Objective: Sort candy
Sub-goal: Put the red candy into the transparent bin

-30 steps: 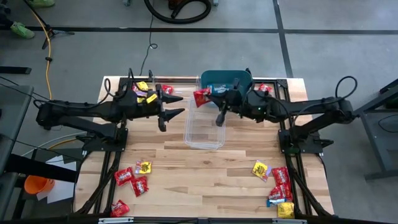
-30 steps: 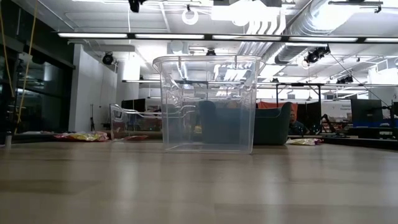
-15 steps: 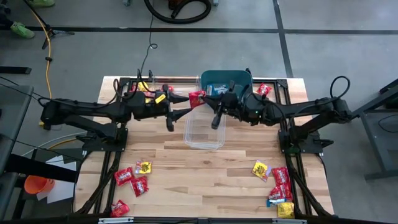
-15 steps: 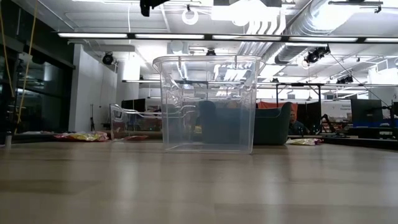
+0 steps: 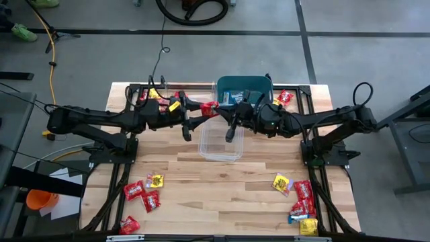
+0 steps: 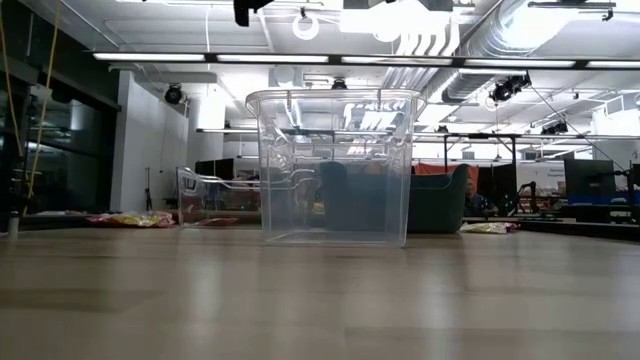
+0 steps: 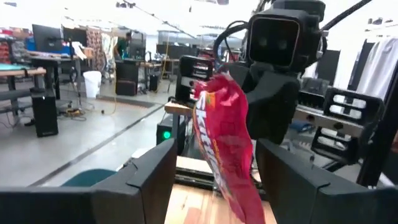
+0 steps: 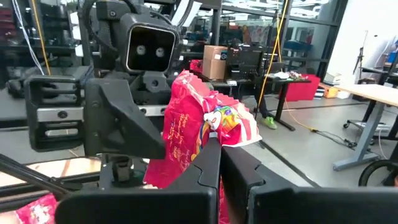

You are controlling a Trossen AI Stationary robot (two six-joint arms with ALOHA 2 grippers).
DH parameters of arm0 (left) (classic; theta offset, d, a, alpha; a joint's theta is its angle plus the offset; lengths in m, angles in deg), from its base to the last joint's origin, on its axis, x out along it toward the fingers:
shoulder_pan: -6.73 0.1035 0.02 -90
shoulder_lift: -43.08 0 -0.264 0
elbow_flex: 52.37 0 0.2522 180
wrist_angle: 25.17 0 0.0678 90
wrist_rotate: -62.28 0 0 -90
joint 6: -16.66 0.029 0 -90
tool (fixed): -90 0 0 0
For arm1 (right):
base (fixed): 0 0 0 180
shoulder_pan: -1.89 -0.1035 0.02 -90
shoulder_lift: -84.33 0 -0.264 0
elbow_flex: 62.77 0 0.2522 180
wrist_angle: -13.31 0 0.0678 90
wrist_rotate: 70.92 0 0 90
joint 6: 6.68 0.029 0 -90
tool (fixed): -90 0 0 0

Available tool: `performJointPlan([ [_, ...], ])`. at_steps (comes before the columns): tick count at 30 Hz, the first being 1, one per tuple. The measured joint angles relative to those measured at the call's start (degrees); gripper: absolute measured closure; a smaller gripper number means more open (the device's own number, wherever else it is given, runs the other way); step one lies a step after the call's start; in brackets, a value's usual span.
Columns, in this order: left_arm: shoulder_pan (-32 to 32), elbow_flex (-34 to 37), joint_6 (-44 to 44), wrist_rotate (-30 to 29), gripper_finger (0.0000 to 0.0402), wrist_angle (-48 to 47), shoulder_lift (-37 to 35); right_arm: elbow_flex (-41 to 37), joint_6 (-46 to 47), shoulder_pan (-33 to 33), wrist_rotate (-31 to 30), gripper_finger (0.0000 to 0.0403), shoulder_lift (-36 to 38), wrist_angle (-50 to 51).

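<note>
The right gripper is clamped shut on a red candy packet, holding it in the air by the far left corner of the clear tub; in the right wrist view the packet stands pinched between the closed fingers; the left gripper faces it with its jaws spread wide, one finger on each side of the packet without touching it (a handover, by the look of it); the next move, I judge, calls for the left jaws to close on the packet before the right lets go; more candy lies on the table: a red and yellow group near the left front corner, a mixed group near the right front; the teal bin stands behind the tub
</note>
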Motion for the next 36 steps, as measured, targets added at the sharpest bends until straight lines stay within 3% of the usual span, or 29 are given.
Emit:
performJointPlan([
  [4,0.11,0.0,0.91,0.0,0.024,-0.46,0.08,0.0,0.01,0.0,0.0,0.0403,0.0,-0.05],
  [9,0.44,0.0,0.89,-0.6,0.0358,-0.5,0.07,0.0,0.01,-0.02,-0.14,0.0403,0.0,0.07],
  [11,0.44,0.0,0.88,-1.36,0.0386,-0.65,-0.05,0.0,-0.14,-0.02,-0.23,0.0403,0.02,0.15],
  [17,0.45,0.0,1.41,-1.41,0.0396,-2.62,-0.64,-0.01,-0.72,-0.2,-0.04,0.0372,0.93,1.05],
  [21,1.0,0.08,1.54,-3.13,0.0398,-8.28,-2.9,-0.02,1.43,-0.24,-3.43,0.0301,3.56,4.2],
  [24,2.15,0.09,3.29,-5.18,0.04,-13.28,-6.78,-0.02,1.41,-0.35,-9.92,0.0241,6.04,8.63],
  [28,5.2,0.07,5.98,-14.0,0.0401,-21.46,-13.69,-0.02,1.29,-0.31,-16.56,0.0185,10.13,15.7],
  [31,9.1,0.05,6.61,-18.39,0.0401,-26.69,-17.95,-0.02,2.15,-0.31,-19.03,0.017,12.27,20.67],
  [36,18.39,0.05,2.93,-17.01,0.0401,-29.5,-18.8,-0.02,2.0,-0.08,-22.05,0.0166,13.66,23.64],
])
